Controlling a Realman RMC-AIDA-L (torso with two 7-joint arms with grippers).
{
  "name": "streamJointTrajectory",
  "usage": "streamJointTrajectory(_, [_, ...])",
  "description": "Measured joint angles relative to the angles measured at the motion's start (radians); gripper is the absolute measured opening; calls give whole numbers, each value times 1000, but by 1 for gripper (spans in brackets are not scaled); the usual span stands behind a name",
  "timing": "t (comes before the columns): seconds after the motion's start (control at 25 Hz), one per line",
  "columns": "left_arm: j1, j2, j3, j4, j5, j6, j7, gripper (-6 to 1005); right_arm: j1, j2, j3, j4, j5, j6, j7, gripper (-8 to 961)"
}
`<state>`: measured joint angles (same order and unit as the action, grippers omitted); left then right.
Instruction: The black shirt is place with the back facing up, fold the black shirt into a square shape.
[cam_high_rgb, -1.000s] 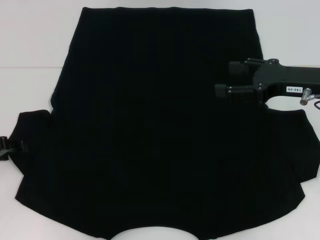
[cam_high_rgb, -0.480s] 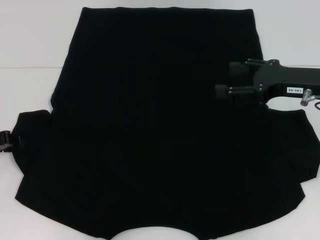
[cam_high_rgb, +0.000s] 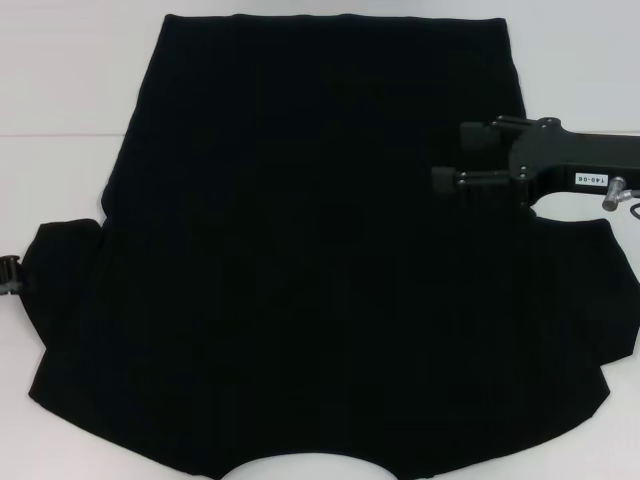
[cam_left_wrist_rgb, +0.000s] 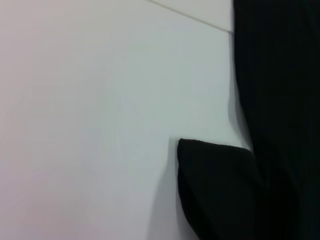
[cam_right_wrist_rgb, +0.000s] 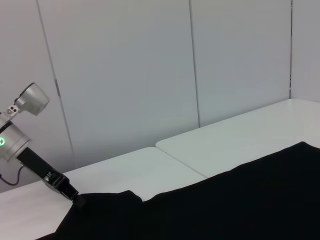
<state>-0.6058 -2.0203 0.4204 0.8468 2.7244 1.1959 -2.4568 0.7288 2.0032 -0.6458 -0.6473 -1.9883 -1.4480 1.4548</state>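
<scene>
Black shirt (cam_high_rgb: 320, 260) lies flat on our bench (cam_high_rgb: 60, 80); left pincer (cam_high_rgb: 10, 274) slips outward off its sleeve, grip unreadable, right pincer (cam_high_rgb: 460, 158) hovers released — fold unstarted.

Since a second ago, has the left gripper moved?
Yes. The left gripper has slid outward and up along the black shirt sleeve edge, showing less beside it.

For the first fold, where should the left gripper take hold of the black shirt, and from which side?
Probably the left sleeve's outer edge, approached from the robot's left over the bare white table. The black shirt lies flat, and the sleeve sticks out there, next to the left gripper.
</scene>
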Motion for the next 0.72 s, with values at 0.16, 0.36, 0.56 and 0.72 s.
streamJointTrajectory(0.16, [-1,0,0,2,0,-12,0,45,0,0,9,0,0,1,0,910])
streamJointTrajectory(0.36, [-12,2,0,12,-3,-26,6,28,-2,2,23,0,0,1,0,909])
streamJointTrajectory(0.56, [-26,10,1,15,-1,-63,10,26,-2,4,24,0,0,2,0,909])
streamJointTrajectory(0.72, [-34,12,15,15,0,-102,21,28,-3,5,25,0,3,2,0,909])
